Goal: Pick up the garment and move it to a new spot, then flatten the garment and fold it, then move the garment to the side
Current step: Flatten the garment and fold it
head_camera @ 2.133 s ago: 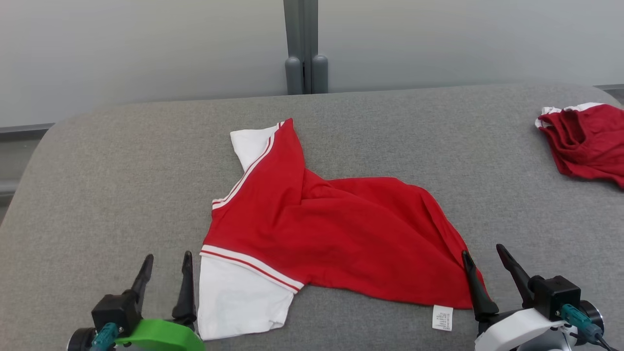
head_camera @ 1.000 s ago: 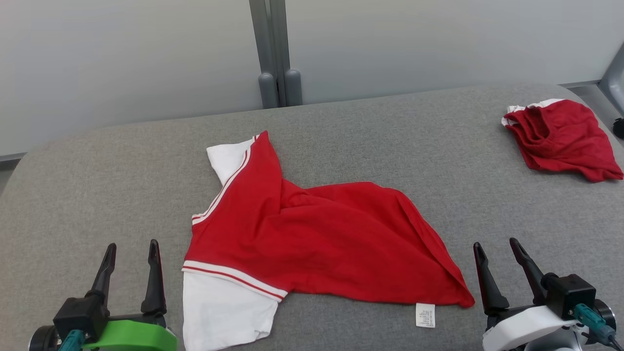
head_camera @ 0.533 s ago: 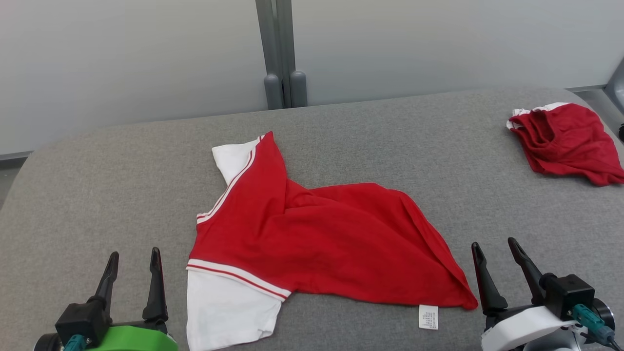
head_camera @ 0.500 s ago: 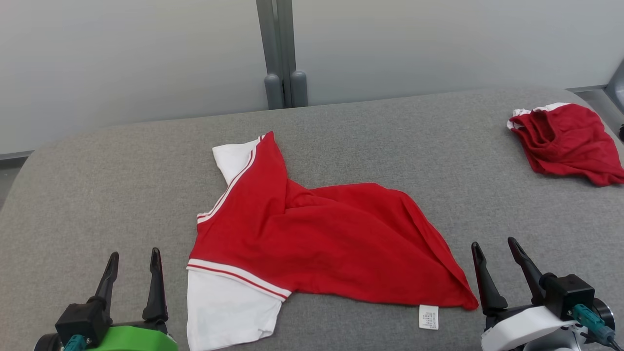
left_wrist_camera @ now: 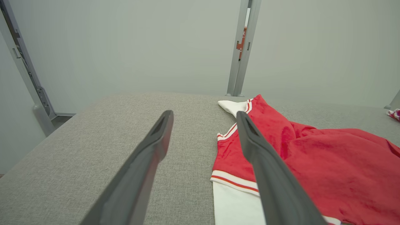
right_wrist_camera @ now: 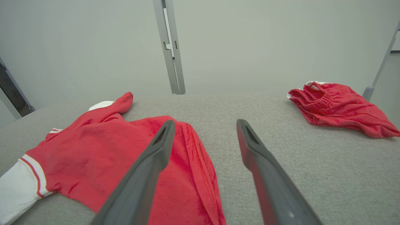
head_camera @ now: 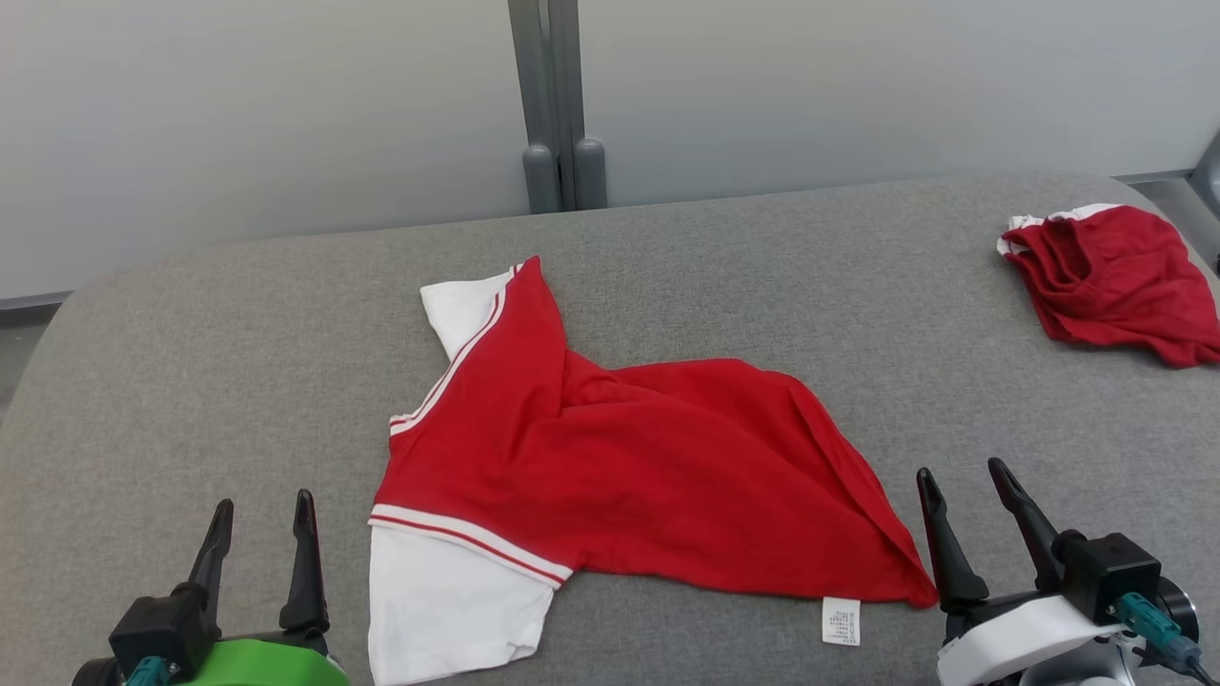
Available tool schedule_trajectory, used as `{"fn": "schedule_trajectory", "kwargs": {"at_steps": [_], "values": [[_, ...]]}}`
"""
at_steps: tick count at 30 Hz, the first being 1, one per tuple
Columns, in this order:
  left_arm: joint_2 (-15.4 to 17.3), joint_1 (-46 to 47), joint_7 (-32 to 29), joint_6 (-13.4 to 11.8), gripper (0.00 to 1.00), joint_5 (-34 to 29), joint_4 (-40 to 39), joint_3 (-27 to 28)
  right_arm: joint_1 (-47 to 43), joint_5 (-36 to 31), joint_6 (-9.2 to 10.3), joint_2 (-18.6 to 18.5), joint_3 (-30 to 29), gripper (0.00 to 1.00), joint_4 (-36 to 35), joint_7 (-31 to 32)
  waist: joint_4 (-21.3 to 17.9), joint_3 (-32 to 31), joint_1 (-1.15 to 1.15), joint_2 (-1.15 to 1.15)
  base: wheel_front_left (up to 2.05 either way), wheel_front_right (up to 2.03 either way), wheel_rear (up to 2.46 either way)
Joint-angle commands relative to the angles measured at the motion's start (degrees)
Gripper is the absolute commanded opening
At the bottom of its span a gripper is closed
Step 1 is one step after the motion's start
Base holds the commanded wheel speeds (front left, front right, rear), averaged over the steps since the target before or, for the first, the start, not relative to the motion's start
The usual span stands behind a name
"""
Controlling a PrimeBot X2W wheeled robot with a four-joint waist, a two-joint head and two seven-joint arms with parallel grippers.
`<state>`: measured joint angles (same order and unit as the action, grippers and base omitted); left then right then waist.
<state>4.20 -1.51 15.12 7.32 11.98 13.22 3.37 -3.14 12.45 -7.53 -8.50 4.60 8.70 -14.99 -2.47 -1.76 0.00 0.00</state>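
1. garment: red short-sleeved shirt with white sleeves and striped cuffs (head_camera: 629, 467) lies mid-surface on the grey fabric-covered tabletop (head_camera: 238, 333); spread out but rumpled, creases running across the body
2. one white sleeve at near-left, the other pointing toward the far edge; hem corner at near-right, small white care label (head_camera: 841, 620) poking out beside it
3. left gripper (head_camera: 264, 502): long dark fingers spread, holding nothing; at near-left, just beside the near sleeve, apart from the cloth
4. right gripper (head_camera: 959, 469): fingers spread, holding nothing; at near-right, inner finger just beside the hem corner; contact cannot be told
5. crumpled red garment with white trim (head_camera: 1110, 281) at the far-right edge, well apart from the shirt; grey metal post (head_camera: 558, 105) behind the tabletop
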Motion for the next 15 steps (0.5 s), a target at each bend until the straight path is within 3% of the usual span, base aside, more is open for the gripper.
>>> {"fn": "schedule_trajectory", "kwargs": {"at_steps": [1, 15], "values": [[0.16, -0.51, -0.02, 0.21, 1.0, 0.68, 0.03, 0.13, -0.17, -0.39, 0.1, -0.16, 0.01, 1.0, -0.36, -0.26, -0.07, -0.04, 0.0, 0.0, 0.0, 0.0, 0.0], [0.81, -0.9, -0.02, 0.22, 1.0, 1.37, 0.44, -0.79, -0.59, -0.4, 0.1, -0.05, -0.06, 1.0, -0.71, -0.26, -0.1, -0.32, 0.0, 0.0, 0.0, 0.0, 0.0]]}}
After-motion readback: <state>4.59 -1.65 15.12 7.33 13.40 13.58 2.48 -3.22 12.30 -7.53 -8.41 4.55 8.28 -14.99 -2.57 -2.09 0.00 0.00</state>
